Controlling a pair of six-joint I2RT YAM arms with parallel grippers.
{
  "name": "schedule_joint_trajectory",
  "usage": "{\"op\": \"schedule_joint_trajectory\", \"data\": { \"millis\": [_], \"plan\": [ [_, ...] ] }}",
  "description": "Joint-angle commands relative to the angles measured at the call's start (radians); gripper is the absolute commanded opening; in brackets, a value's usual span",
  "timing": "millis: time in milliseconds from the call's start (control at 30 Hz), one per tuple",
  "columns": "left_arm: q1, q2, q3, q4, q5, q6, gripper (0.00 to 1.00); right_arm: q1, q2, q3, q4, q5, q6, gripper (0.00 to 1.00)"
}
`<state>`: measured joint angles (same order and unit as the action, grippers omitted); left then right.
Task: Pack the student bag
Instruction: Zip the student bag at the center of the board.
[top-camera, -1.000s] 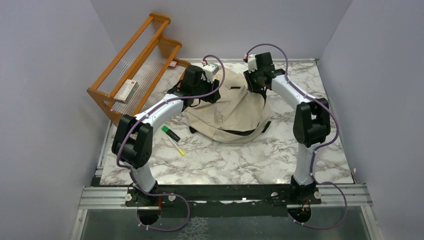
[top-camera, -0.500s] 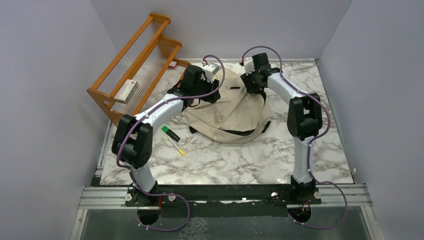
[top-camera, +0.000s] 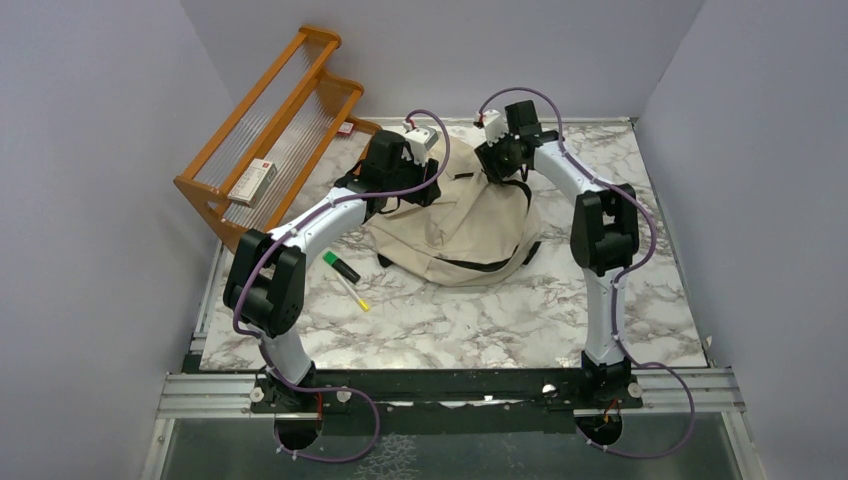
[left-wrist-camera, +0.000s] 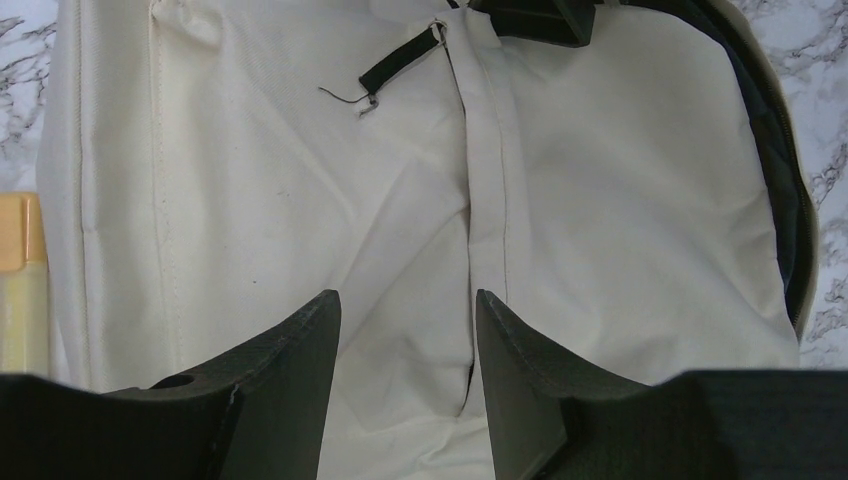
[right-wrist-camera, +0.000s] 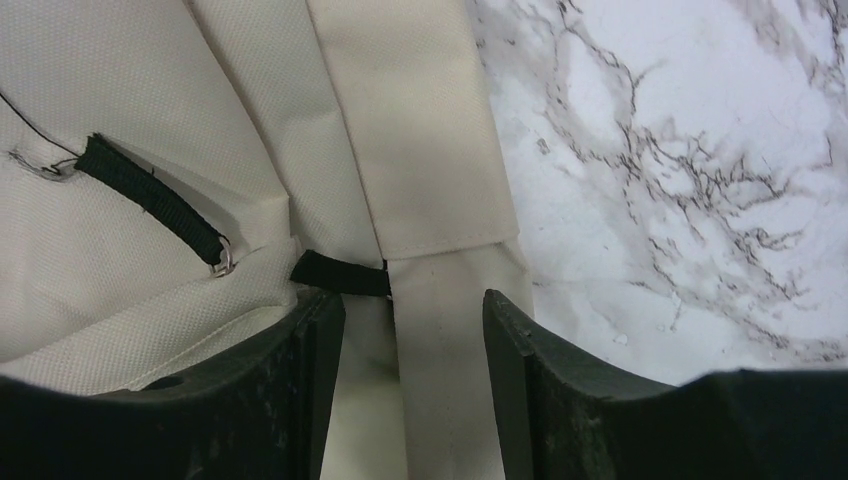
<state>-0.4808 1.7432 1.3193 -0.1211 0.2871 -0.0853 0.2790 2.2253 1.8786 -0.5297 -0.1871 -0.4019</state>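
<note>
1. L gripper (left-wrist-camera: 400, 300): part open above the student bag (top-camera: 460, 225), holding nothing. In the L wrist view the canvas creases run in toward the gap between its fingers, and cloth shows through that gap.
2. R gripper (right-wrist-camera: 415, 295): released. Jaws stand apart astride a cream strap (right-wrist-camera: 440, 130); bare space shows beside the right-hand finger in the R wrist view.
3. Bag pos.: centre of the top view, a little above mid-frame, lying on the marble table (top-camera: 450, 320). Both grippers sit at its upper edge, L at upper left of the bag, R at upper right.
4. Bag detail, L wrist view: black zip pull (left-wrist-camera: 400, 60) at top centre; dark lining shows along the right edge of the frame.
5. Bag detail, R wrist view: black webbing loop (right-wrist-camera: 150, 195) w/ metal rings at centre left; short black tab (right-wrist-camera: 340, 272) just above the left-hand finger.
6. Wooden rack (top-camera: 270, 130): upper left of the top view, apart from the bag. Small white box (top-camera: 251, 181) rests on its lower tier.
7. Green marker (top-camera: 341, 267) and yellow pen (top-camera: 352, 293): on the table left of the bag, near each other, not touching the bag.
</note>
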Motion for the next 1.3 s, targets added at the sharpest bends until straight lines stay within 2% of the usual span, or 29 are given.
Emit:
{"op": "schedule_joint_trajectory", "data": {
  "millis": [0, 233, 533, 733, 1033, 1267],
  "plan": [
    [-0.002, 0.008, 0.01, 0.002, 0.01, 0.016, 0.54, 0.014, 0.055, 0.071, -0.032, -0.136, -0.013, 0.58],
    [-0.001, 0.016, 0.015, 0.001, 0.013, 0.018, 0.54, 0.017, 0.093, 0.109, -0.04, -0.214, -0.036, 0.51],
    [0.002, 0.027, 0.023, -0.003, 0.021, 0.016, 0.54, 0.017, 0.153, 0.167, -0.045, -0.294, -0.047, 0.48],
    [0.005, 0.031, 0.025, -0.003, 0.024, 0.015, 0.54, 0.017, 0.174, 0.187, -0.036, -0.298, -0.031, 0.34],
    [0.019, 0.032, 0.029, -0.003, 0.029, 0.012, 0.54, 0.017, 0.08, 0.056, 0.072, -0.198, 0.035, 0.02],
    [0.027, 0.027, 0.028, -0.002, 0.029, 0.012, 0.54, 0.017, -0.072, -0.126, 0.222, -0.08, 0.14, 0.01]
  ]
}}
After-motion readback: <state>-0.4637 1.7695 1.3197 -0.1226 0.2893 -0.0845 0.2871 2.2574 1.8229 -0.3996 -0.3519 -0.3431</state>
